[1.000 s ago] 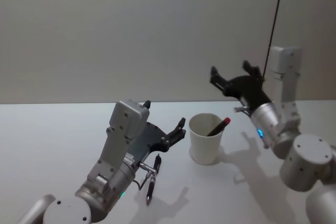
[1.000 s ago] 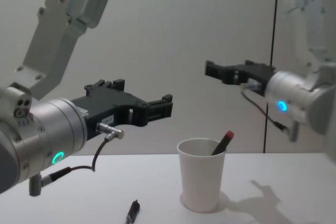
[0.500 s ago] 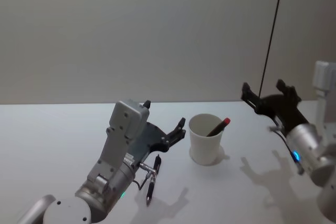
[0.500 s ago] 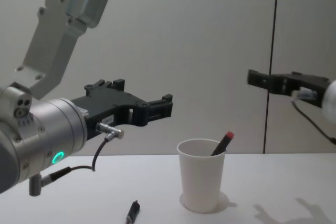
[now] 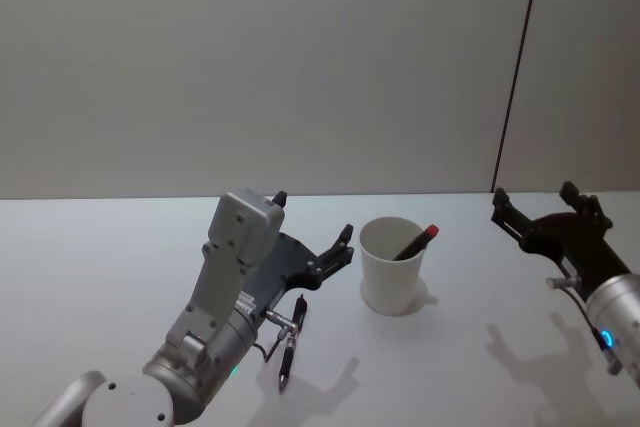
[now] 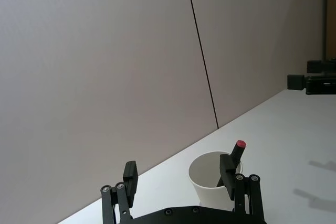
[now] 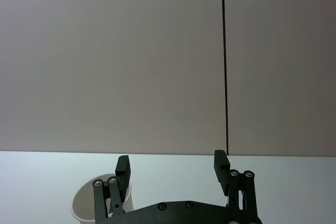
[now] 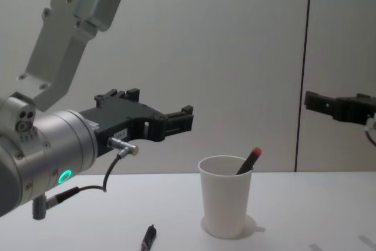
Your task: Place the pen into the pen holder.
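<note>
The pen holder [image 5: 390,272] [image 8: 225,198] [image 6: 206,178] [image 7: 82,206], a white paper cup, stands upright on the table. A black pen with a red tip [image 5: 417,241] [image 8: 249,160] [image 6: 237,151] leans inside it against the rim. Another black pen [image 5: 290,340] [image 8: 148,237] lies flat on the table, under my left arm. My left gripper [image 5: 315,219] [image 8: 160,104] [image 6: 178,167] hovers open and empty just left of the cup. Off to the cup's right, well clear of it, my right gripper [image 5: 535,197] [image 8: 330,104] [image 7: 171,162] is open and empty.
The white table [image 5: 100,267] meets a plain grey wall behind it. A thin dark vertical seam [image 5: 515,77] runs down the wall at the right. My right gripper [image 6: 315,80] appears far off in the left wrist view.
My right gripper has drawn back from above the cup, moving right and down, open and empty. The red-tipped pen stays in the cup. The left arm has not moved.
</note>
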